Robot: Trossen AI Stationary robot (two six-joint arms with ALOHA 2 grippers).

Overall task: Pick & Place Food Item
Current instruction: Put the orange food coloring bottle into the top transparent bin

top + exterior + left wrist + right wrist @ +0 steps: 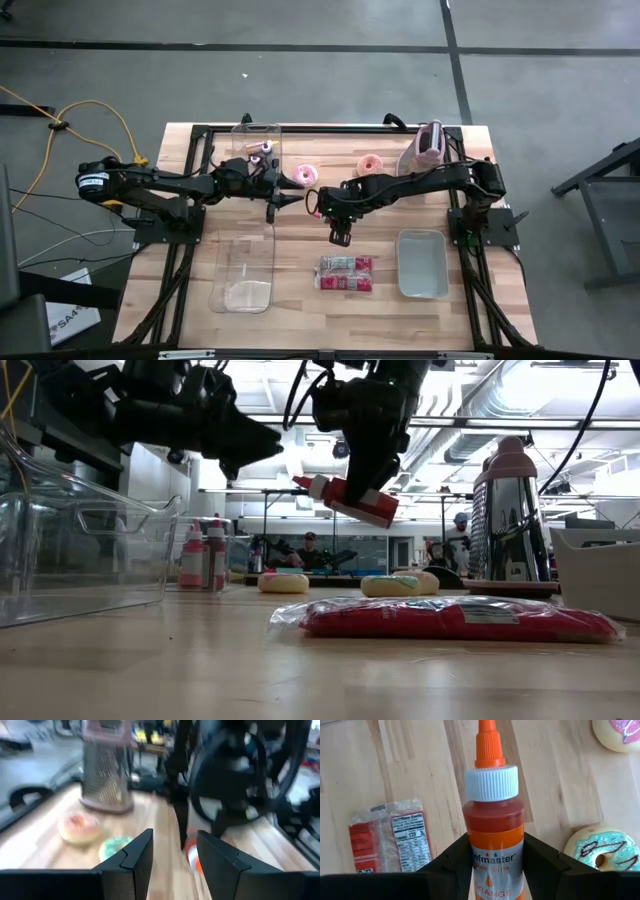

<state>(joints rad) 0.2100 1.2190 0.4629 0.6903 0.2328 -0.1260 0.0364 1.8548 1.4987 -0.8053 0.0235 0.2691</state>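
Note:
An orange food-colouring bottle [494, 840] with a white cap and orange nozzle hangs above the table in my right gripper [495, 870], which is shut on it over the table's middle [368, 485]. Below lie a red snack packet [345, 272] and frosted donuts [600, 852], all flat on the wood. My left gripper [290, 202] stands open and level just left of the bottle, nothing between its fingers [172, 857]. My right gripper pinches the bottle's body [495, 885] at the labelled lower part, one finger on each side. The fingers slant down from above and lie across the bottle. The bottle [355, 502] is lifted clear and tilted, nozzle raised toward the table's left.
A clear tub [243, 270] lies at the near left and a pale bin [422, 263] at the near right. A metal grater [430, 148] stands at the far right. Another clear tub [257, 140] with small bottles sits at the far edge.

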